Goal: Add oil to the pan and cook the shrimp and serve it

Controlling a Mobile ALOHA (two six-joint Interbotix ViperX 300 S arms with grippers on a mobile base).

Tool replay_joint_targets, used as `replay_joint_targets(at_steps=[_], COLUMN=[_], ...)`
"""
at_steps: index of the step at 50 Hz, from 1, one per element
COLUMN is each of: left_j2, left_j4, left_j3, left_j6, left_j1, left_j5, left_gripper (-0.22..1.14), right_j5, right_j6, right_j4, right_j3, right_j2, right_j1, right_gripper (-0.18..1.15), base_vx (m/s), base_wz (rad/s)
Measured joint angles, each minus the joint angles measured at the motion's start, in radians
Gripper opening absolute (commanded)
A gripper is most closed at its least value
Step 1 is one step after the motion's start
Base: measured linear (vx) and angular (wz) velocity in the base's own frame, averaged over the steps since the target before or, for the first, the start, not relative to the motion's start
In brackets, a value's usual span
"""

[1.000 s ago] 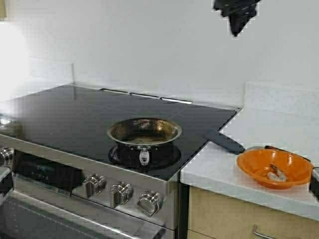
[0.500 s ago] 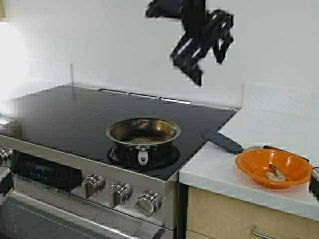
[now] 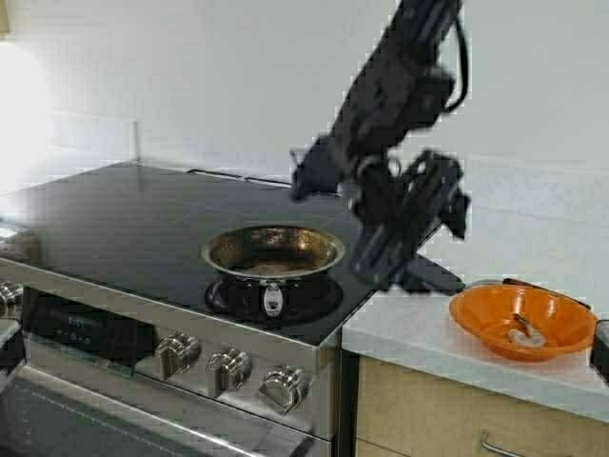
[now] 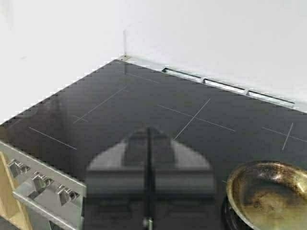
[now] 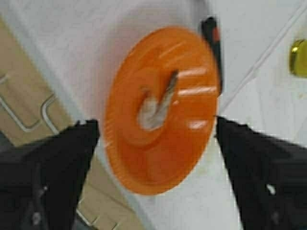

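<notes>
Steel and browned inside, the pan (image 3: 274, 251) sits empty on the front burner of the black glass stove (image 3: 143, 219), with no oil in it that the pictures show. The shrimp (image 5: 152, 111), pale and curled, lies in the middle of an orange bowl (image 3: 495, 328) on the white counter (image 3: 533, 248) to the right of the stove, well apart from the pan. A black spatula (image 3: 433, 271) rests on the counter between stove and bowl.

The right gripper (image 5: 153, 143) hangs to the left of the bowl, slanted towards it, with its fingers spread wide, one on each side of the rim in the wrist view, holding nothing. The left gripper (image 4: 148, 167) is held level in front of the stove, well back from the pan, fingers pressed together and empty.

The oil jug itself is not clearly in view; a yellow-green patch at the edge of the right wrist view may belong to it. Judging by the empty pan, oil likely comes first. If the shrimp is the target, the right arm would do well to move in over the bowl, centre on the small piece and close gently, so the light bowl does not tip or slide.
</notes>
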Motion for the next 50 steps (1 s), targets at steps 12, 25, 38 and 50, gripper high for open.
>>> replay_joint_targets(at_steps=[12, 25, 38, 50], left_j2=[0.0, 0.0, 0.0, 0.0], left_j4=[0.0, 0.0, 0.0, 0.0], left_j3=[0.0, 0.0, 0.0, 0.002], left_j6=[0.0, -0.014, -0.018, -0.018], left_j1=[0.0, 0.0, 0.0, 0.0], left_j5=[0.002, 0.002, 0.002, 0.0], left_gripper=[0.03, 0.03, 0.03, 0.03], right_j5=[0.0, 0.06, 0.104, 0.106], right_j6=[0.123, 0.284, 0.313, 0.314], right_j4=[-0.005, -0.104, -0.152, -0.173], right_j3=[0.005, -0.002, -0.006, -0.012], right_j2=[0.13, 0.249, 0.298, 0.314], right_j1=[0.018, 0.017, 0.017, -0.014], right_gripper=[1.02, 1.02, 0.99, 0.76], base_vx=[0.0, 0.0, 0.0, 0.0], base_wz=[0.0, 0.0, 0.0, 0.0])
